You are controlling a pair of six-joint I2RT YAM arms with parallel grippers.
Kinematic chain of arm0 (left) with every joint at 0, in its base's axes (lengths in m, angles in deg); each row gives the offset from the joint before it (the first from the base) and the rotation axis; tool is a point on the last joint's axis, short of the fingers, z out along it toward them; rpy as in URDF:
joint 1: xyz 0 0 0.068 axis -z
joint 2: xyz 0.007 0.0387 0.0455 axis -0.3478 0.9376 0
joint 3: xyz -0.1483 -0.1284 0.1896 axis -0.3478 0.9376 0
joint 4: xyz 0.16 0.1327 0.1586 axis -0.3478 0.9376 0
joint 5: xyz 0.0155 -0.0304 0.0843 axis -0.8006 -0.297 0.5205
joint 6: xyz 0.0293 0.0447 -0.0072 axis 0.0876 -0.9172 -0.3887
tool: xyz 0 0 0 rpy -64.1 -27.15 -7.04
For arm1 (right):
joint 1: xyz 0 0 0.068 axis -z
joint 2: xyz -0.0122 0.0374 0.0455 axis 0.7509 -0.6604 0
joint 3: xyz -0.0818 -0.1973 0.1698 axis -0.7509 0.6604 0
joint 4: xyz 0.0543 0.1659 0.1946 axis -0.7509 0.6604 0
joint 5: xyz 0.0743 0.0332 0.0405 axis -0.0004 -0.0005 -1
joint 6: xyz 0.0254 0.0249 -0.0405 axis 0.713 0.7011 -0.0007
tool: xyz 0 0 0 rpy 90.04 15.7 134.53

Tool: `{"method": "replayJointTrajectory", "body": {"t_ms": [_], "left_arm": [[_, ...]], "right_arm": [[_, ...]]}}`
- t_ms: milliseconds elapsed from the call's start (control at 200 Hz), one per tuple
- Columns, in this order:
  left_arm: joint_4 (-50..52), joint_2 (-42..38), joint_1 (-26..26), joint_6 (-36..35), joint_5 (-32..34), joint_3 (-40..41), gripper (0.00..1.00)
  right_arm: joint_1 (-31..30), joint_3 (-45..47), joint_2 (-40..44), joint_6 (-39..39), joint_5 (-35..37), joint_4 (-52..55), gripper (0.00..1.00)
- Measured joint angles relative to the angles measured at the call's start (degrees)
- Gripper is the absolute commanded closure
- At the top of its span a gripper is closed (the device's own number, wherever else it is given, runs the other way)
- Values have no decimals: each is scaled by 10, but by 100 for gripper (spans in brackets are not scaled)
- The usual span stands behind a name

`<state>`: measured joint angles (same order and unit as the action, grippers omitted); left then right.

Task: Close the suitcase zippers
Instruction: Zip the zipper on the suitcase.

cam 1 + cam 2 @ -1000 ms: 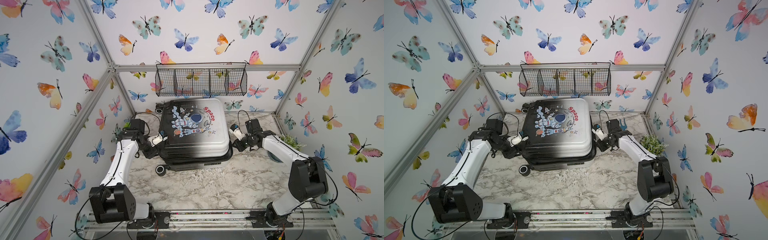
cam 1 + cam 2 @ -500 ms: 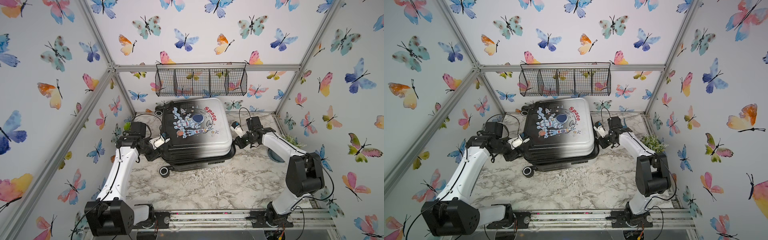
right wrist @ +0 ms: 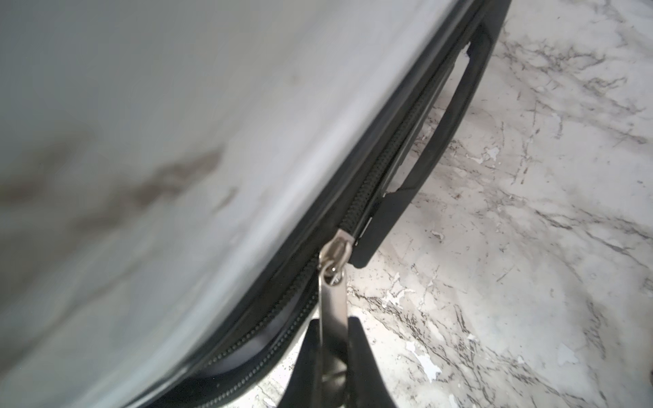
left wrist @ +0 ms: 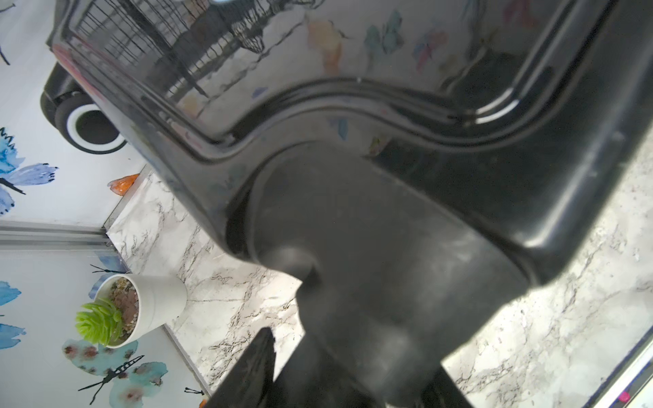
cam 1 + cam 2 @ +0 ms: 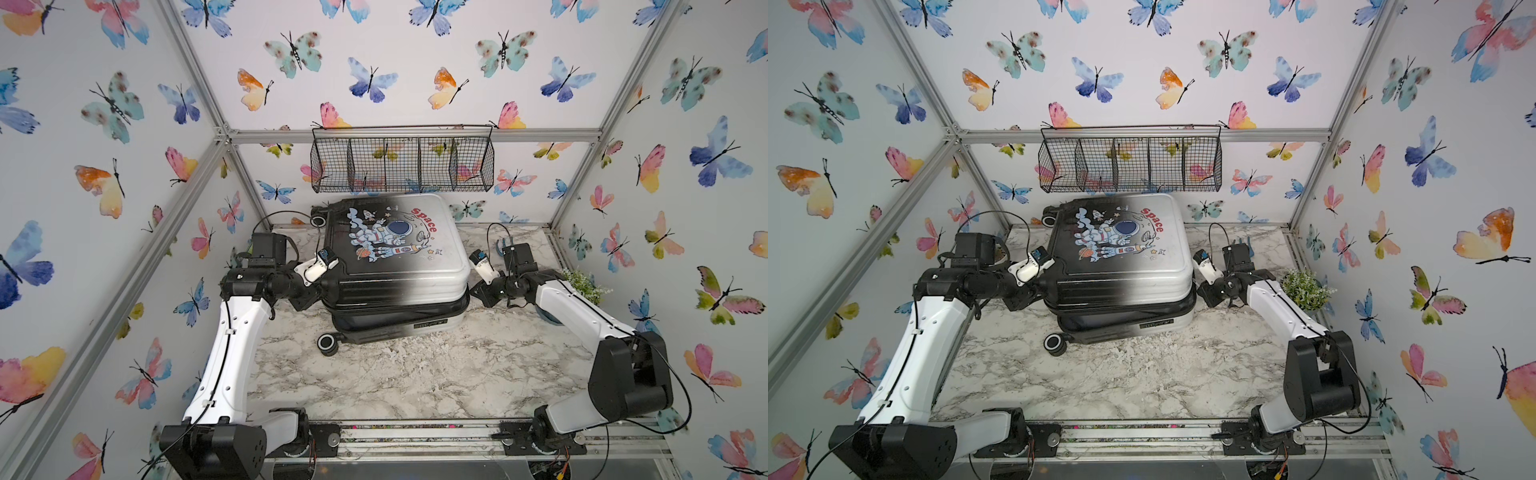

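Note:
The suitcase lies flat on the marble table, astronaut print up, its upper shell sitting a little askew on the lower one. My left gripper is at its left side, shut on a black suitcase wheel that fills the wrist view; one finger shows beside it. My right gripper is at the white right side, shut on the silver zipper pull. The zippers' black track runs joined beyond the slider and lies split on the gripper's side.
A wire basket hangs on the back wall just above the suitcase. A leafy plant stands by the right arm, a potted succulent by the left wall. Another wheel sticks out at the front left; a black side handle lies past the slider.
The suitcase has turned slightly, its front wheel shifting right. The left arm has changed pose and its gripper has closed on the wheel. The right gripper stays shut on the pull at the right side.

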<state>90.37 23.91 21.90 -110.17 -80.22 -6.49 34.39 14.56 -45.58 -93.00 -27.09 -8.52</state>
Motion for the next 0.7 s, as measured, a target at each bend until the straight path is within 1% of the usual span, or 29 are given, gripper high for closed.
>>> {"method": "replayJointTrajectory", "body": {"t_ms": [55, 105, 130, 245, 325, 476, 591, 701], "left_arm": [[-5, 1, -1, 43, 12, -1, 100], [-8, 4, -1, 62, 22, -2, 100], [-5, 11, 0, 81, 38, -5, 100], [4, 43, 2, 126, 70, -12, 100], [1, 55, 5, 156, 76, -11, 100], [-16, 53, 11, 188, 74, 0, 100], [-23, 53, 17, 218, 76, 3, 100], [-32, 54, 24, 251, 95, 4, 100]], "right_arm": [[-3, 0, 9, 2, 1, 11, 98], [-8, 0, 16, 5, 4, 23, 98], [-10, 0, 19, 8, 4, 31, 98], [-16, 9, 38, 23, -3, 62, 98], [-17, 26, 62, 42, -21, 74, 98], [-22, 56, 102, 79, -70, 80, 98], [-60, 73, 125, 114, -87, 77, 98], [-99, 96, 146, 176, -72, 45, 98]]}}
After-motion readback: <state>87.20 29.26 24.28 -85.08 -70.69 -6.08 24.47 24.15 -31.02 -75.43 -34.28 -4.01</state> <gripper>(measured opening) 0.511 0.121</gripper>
